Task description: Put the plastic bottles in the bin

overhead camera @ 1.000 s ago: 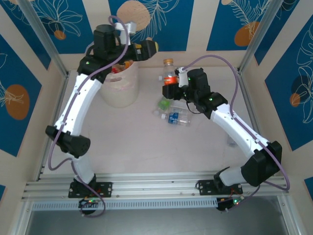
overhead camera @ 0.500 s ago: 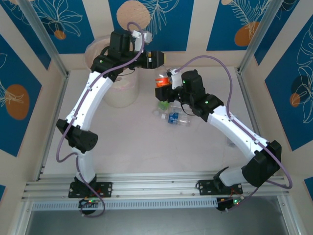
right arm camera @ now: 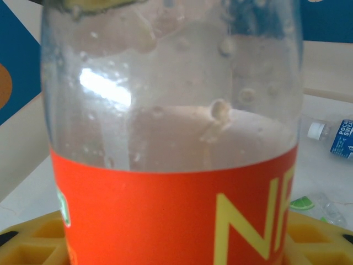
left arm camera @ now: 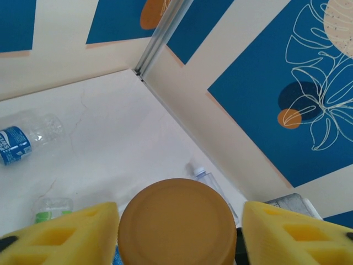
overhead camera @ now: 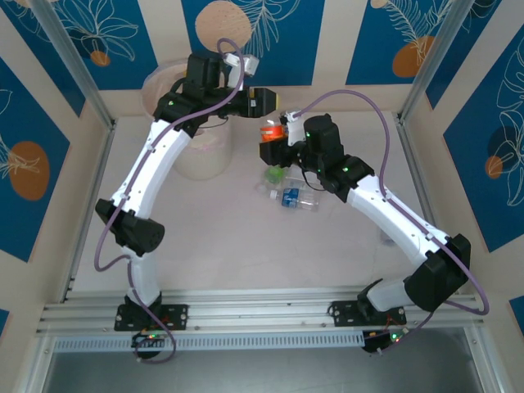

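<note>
Since a second ago my left arm (overhead camera: pixel 155 164) has swung from over the bin (overhead camera: pixel 205 160), far left on the bench (overhead camera: pixel 246 246), to the orange-labelled bottle (right arm camera: pixel 165 210). Left jaws have narrowed about its brown cap (left arm camera: pixel 177 223), with a slim gap at one pad. The bottle is clear with droplets inside, raised right of the bin. Right jaws grip its body.

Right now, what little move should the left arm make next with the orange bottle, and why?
Probably close the left end effector on the brown cap. Its yellow fingers sit on either side of the cap with gaps, not gripping yet, while the right end effector holds the orange-label bottle. Gripping would let the left arm carry it to the bin.
</note>
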